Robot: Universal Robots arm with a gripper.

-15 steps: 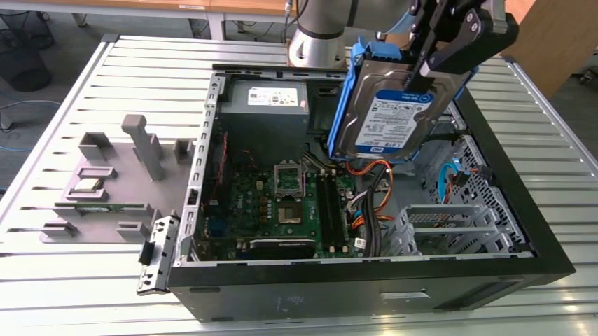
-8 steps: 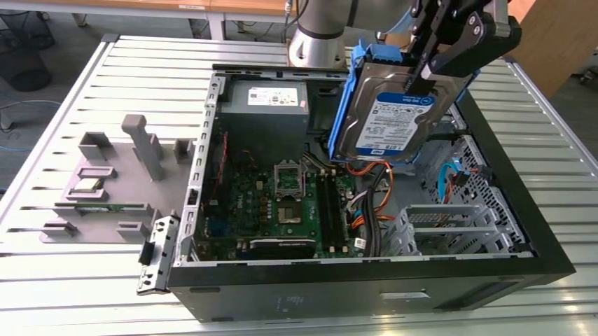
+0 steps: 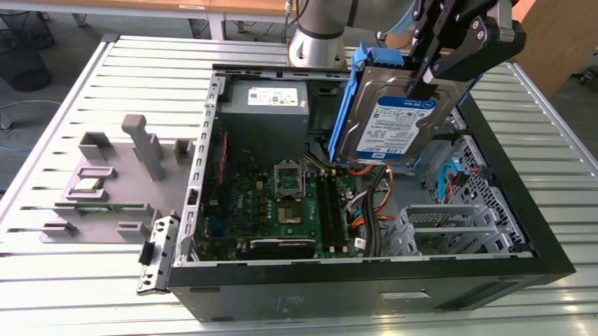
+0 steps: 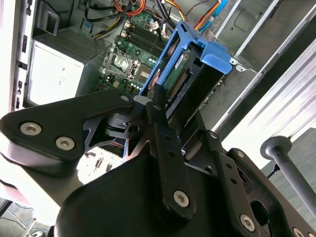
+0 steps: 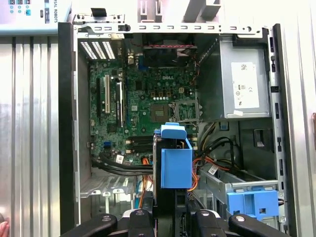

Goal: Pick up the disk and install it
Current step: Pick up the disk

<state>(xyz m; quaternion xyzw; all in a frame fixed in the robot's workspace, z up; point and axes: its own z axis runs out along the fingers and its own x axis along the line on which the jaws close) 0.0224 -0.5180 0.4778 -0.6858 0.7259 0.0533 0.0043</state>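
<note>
Gripper (image 3: pixel 422 82) clamped shut on the disk (image 3: pixel 388 120), which hangs upright above the open computer case (image 3: pixel 374 280): stiff, fairly heavy and shock-sensitive by my read, best held by its flat faces, not the flexible blue carrier frame (image 3: pixel 339 115).

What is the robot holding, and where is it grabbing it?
The gripper is shut on the disk, pinching its upper end, away from the blue handle, over the open computer case.

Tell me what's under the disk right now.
The claw holds the disk above the open case. In the first wrist view, motherboard and cables show around it; whatever lies beneath is covered by its blue carrier.
</note>
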